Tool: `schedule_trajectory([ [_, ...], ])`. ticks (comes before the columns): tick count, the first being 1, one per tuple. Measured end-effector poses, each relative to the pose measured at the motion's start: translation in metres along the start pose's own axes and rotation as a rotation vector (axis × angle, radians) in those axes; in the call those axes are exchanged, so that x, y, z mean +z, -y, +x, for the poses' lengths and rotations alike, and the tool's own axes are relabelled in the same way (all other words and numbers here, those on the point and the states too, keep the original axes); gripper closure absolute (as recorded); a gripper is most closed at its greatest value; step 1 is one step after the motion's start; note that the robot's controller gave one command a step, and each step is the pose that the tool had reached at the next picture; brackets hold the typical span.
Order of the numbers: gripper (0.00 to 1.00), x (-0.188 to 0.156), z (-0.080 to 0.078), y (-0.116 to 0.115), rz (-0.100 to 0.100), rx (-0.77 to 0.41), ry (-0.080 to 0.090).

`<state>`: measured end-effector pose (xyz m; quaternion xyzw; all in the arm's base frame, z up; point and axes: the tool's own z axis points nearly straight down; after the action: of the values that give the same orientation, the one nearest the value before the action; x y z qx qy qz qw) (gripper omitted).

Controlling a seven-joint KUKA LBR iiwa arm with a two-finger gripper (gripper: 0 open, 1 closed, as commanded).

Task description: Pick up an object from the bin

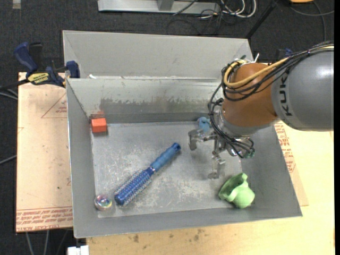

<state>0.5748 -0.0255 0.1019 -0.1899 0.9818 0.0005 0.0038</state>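
**Operator:** Camera view: my gripper [213, 161] hovers just beside the green lumpy toy [237, 191], in the near-right corner of the bin [159, 97]. It's open.
**Spotter:** It looks soft and light. I'd pinch its narrower top.

Your gripper [205, 154] hangs over bare floor in the right half of the bin [180, 198], fingers apart, nothing between them | green lump [237, 191] near it, front-right | blue hairbrush [147, 173] lies diagonally mid-bin | orange block [99, 125] back-left | glittery ball [103, 202] just beside the brush's bristle end
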Motion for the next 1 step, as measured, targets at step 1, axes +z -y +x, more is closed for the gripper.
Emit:
schedule_trajectory([
  [1, 0.00, 0.0023, 0.0502, 0.0296, -0.002, -0.382, -0.009],
])
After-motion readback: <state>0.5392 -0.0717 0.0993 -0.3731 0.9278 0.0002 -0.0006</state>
